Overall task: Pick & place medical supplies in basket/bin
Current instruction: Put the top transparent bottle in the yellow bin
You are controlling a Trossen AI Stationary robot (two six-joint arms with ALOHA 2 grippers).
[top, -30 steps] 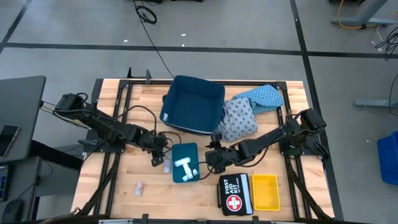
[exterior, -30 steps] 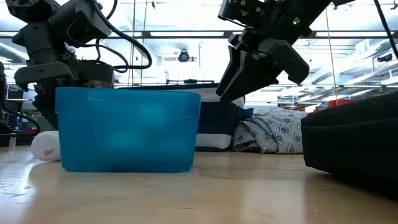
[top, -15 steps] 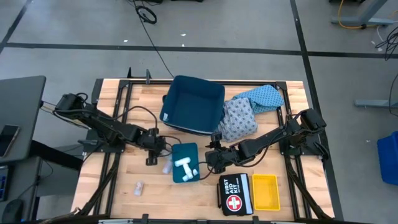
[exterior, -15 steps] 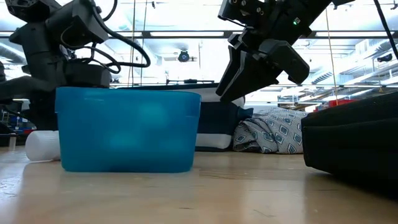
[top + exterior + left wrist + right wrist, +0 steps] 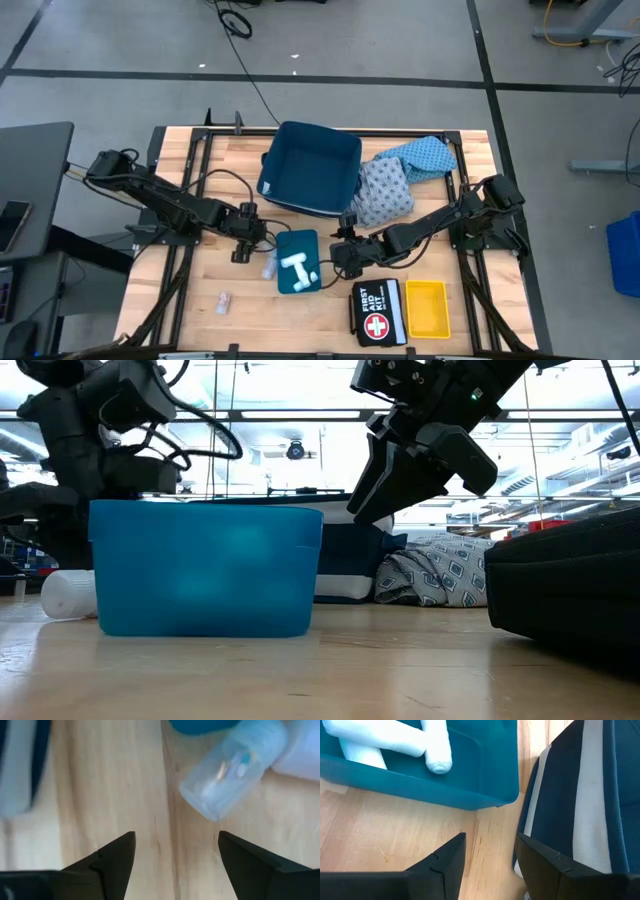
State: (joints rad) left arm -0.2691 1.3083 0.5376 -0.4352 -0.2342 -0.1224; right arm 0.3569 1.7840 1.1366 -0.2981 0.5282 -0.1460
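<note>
Wooden table [image 5: 180, 290] carries a small teal bin [image 5: 297, 262] with three white rolls [image 5: 298, 267] inside. Left gripper [image 5: 243, 240] hangs just beside the bin, fingers spread and empty, above a clear vial [image 5: 232, 767] on the wood. Right gripper [image 5: 340, 252] sits at the bin's other side, fingers apart, empty. Two patterned cloths [image 5: 400, 175] lie beside the large blue basket [image 5: 310, 168].

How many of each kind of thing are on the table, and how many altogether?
blue bins: 2, one big, one small
white rolls: 3, all in the small bin
clear vials: 2, beside the small bin
patterned cloths: 2
tiny packet: 1
first aid kit: 1
yellow tray: 1
Total: 12
</note>
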